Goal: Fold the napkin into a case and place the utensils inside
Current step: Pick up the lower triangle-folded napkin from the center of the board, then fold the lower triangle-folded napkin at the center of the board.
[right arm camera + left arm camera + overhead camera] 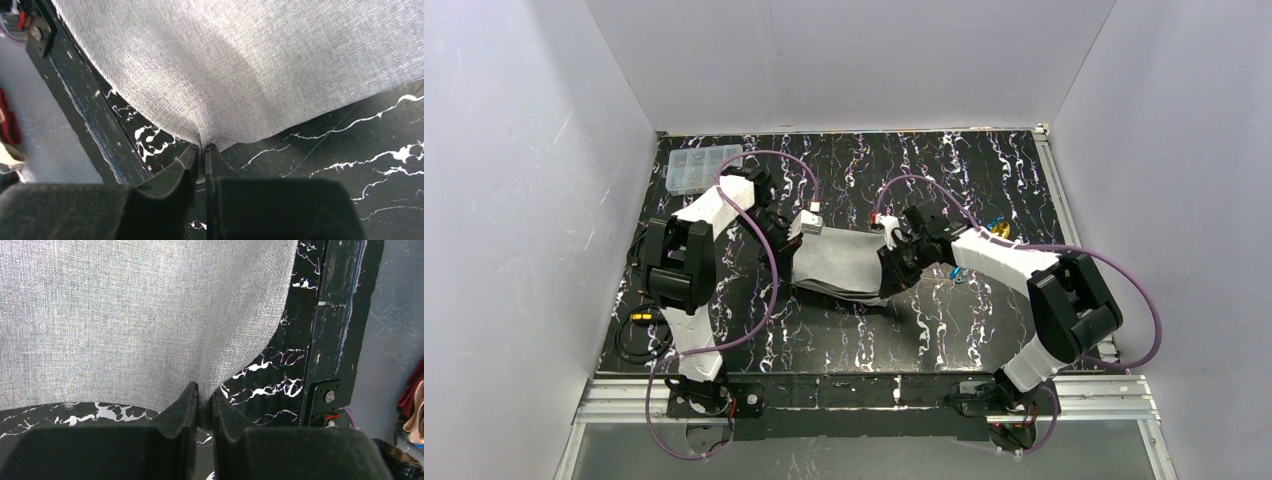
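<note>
1. Where: the napkin [839,262] hangs mid-table btwn the two arms, long axis running left–right, middle sagging toward the table [924,330].
2. The left gripper [204,395] has its fingers pressed together on the cloth's left end. Fabric is pinched in the slit and spreads away beyond the tips.
3. The right gripper [202,150] does the same at the right end, w/ the cloth fanning out from the pinch.
4. Key relation: one end per arm, so any fold likely needs both ends carried the same way, near or far.
5. Material: matte light-grey weave, soft, puckers at each pinch and drapes loosely.
6. The utensils are small, slim and shiny: a gold piece [1002,232] and a blue piece [959,274] on the table right of the cloth. The right arm is nearer. They aren't inside yet.
</note>
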Robot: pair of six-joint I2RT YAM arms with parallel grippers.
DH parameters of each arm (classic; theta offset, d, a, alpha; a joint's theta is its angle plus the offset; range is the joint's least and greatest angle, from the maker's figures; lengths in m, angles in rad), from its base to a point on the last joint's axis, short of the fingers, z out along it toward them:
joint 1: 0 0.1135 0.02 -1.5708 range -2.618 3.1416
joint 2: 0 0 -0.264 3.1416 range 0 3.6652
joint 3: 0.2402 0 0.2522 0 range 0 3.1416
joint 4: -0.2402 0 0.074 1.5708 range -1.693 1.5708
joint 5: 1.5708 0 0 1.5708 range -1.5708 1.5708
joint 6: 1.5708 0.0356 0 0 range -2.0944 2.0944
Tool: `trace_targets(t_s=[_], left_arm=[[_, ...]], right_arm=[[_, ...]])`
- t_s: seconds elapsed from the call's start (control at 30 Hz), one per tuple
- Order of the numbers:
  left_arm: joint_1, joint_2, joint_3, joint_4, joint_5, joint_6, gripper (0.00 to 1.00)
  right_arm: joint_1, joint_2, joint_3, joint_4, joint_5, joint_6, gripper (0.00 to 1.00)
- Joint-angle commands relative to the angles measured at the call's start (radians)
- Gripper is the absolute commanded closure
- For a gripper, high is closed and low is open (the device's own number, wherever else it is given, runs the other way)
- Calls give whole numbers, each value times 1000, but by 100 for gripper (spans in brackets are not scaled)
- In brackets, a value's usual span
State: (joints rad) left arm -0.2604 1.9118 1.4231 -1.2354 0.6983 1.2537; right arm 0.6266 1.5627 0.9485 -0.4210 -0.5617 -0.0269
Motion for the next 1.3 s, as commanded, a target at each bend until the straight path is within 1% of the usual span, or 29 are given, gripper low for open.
trace_targets(t_s=[0.0, 0.13, 0.27, 0.4, 0.5, 0.7, 0.93, 1.03, 1.17, 1.27], left_arm=[[14, 18, 14, -37, 43, -63, 100], [23, 56, 45, -8, 37, -129, 100], [23, 100, 88, 32, 45, -249, 100], [23, 143, 135, 45, 23, -354, 100], [28, 165, 147, 49, 2, -403, 100], [29, 213, 185, 54, -25, -491, 100], [34, 239, 205, 55, -44, -549, 100], [42, 256, 216, 44, -34, -578, 100], [43, 276, 221, 36, -41, -602, 100], [45, 296, 242, 23, -38, -630, 100]], right_arm=[[-34, 51, 75, 23, -86, 49, 81], [-50, 86, 110, 12, -107, 58, 81], [-57, 110, 128, 12, -104, 60, 81], [-75, 121, 126, 16, -64, 66, 83], [-93, 130, 125, 42, -26, 90, 82], [-111, 180, 135, 114, -26, 140, 67], [-145, 208, 166, 175, -103, 179, 48], [-188, 152, 143, 199, -107, 186, 44], [-266, 29, 63, 303, -121, 243, 36], [-272, -50, 5, 332, -145, 251, 36]])
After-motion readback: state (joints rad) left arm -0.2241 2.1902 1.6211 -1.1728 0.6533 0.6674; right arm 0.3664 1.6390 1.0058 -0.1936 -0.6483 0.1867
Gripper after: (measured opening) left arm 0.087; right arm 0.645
